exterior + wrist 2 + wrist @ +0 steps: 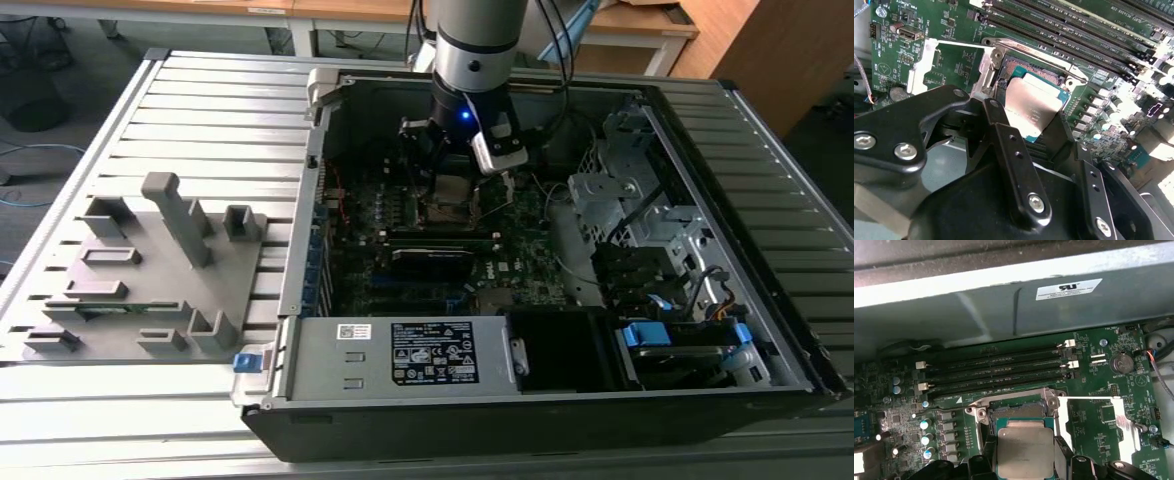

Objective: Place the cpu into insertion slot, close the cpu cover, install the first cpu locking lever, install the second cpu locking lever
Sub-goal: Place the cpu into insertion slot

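Seating of the cpu over its socket

You have the small flat square cpu (pixel 1034 105), with its dull silver-grey metal top, pinched between the two fingers (pixel 1009 150) of the black gripper (pixel 1029 120), one on each opposite edge. It sits over the insertion slot (pixel 1026 67), the small square socket with a dark centre and silver metal rim on the green motherboard (pixel 1134 385), inside the open dark computer case (pixel 534 430). In the first wrist view a strip of the slot's contact field shows uncovered beyond the chip's far edge. I judge it not yet seated, though I cannot tell whether it touches the rim. A thin silver locking lever (pixel 1089 398) stands swung clear beside the socket.

To do this step well, level the chip before it lands, square its edges to the rim, and come straight down without sliding. The contacts probably bend easily, so a sideways drag or one corner landing first could jam or damage it. Let the chip settle without pressing it in.
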Action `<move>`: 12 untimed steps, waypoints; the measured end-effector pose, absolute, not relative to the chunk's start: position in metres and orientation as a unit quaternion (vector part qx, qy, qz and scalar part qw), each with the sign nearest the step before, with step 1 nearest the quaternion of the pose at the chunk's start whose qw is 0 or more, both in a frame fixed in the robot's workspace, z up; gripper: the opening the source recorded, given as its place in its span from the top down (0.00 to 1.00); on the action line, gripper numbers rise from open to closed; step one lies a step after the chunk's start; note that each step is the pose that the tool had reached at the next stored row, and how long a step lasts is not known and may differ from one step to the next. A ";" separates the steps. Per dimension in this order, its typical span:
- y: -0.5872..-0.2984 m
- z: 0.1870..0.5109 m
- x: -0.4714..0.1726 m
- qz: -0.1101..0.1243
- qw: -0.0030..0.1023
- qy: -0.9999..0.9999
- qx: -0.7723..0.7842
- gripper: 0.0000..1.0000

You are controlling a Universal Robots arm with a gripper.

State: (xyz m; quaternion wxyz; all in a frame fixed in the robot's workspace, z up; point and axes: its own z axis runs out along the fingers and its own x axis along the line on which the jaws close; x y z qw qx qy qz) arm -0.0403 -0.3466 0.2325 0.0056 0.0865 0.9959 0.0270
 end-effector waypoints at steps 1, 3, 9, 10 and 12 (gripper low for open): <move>-0.347 0.233 -0.040 0.027 0.006 0.996 0.090 0.46; -0.347 0.233 -0.040 0.027 0.006 0.995 0.097 0.46; -0.347 0.233 -0.040 0.027 0.006 0.994 0.104 0.46; -0.347 0.233 -0.040 0.027 0.006 0.994 0.104 0.46; -0.347 0.232 -0.040 0.027 0.006 0.994 0.104 0.46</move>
